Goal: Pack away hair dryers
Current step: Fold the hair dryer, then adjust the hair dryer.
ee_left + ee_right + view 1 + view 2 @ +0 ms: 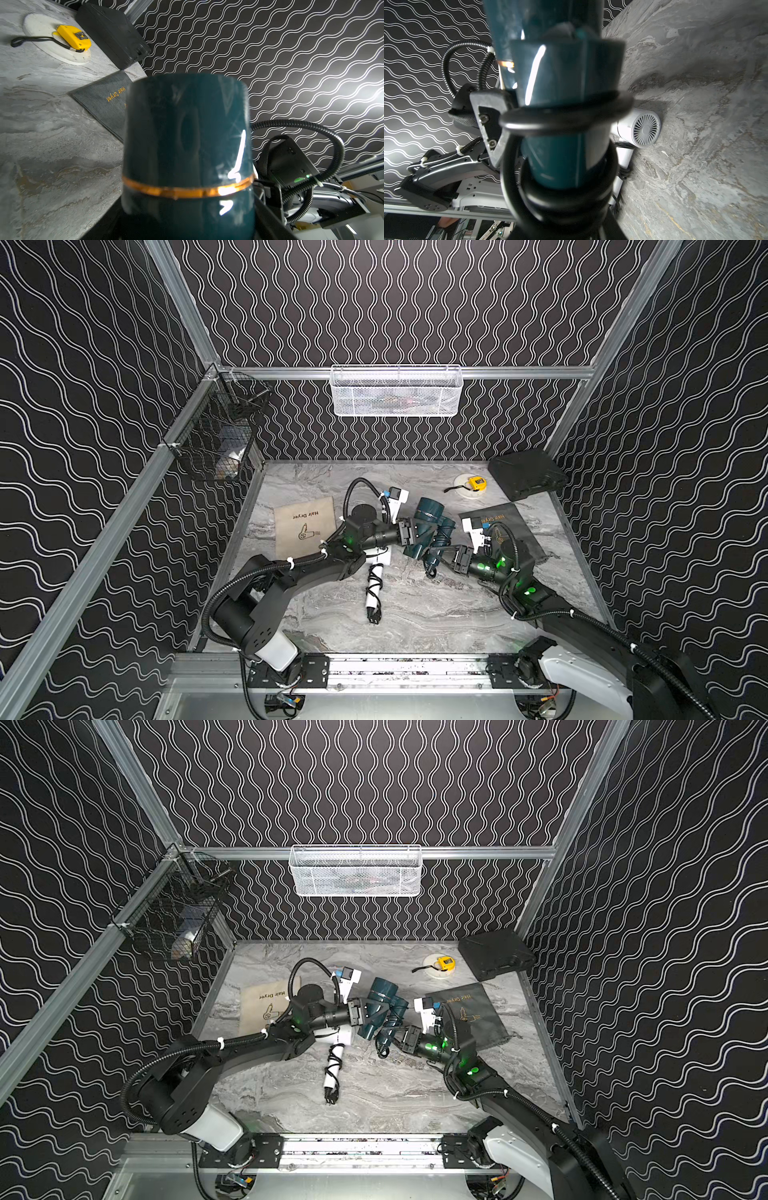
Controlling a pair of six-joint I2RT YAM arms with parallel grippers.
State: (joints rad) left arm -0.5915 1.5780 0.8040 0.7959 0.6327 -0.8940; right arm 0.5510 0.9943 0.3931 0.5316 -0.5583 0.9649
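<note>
A dark teal hair dryer with a copper ring is held above the marble table between both arms. My left gripper is shut on its wide barrel. My right gripper is shut on its handle, over the black cord coils wound there. A white hair dryer with black cord lies on the table under the left arm, its barrel partly hidden in both top views.
A beige "Hair Dryer" bag lies flat at the left, a dark grey one under the right arm. A yellow tape measure on a white disc and a black case sit at the back right. Wire baskets hang on the walls.
</note>
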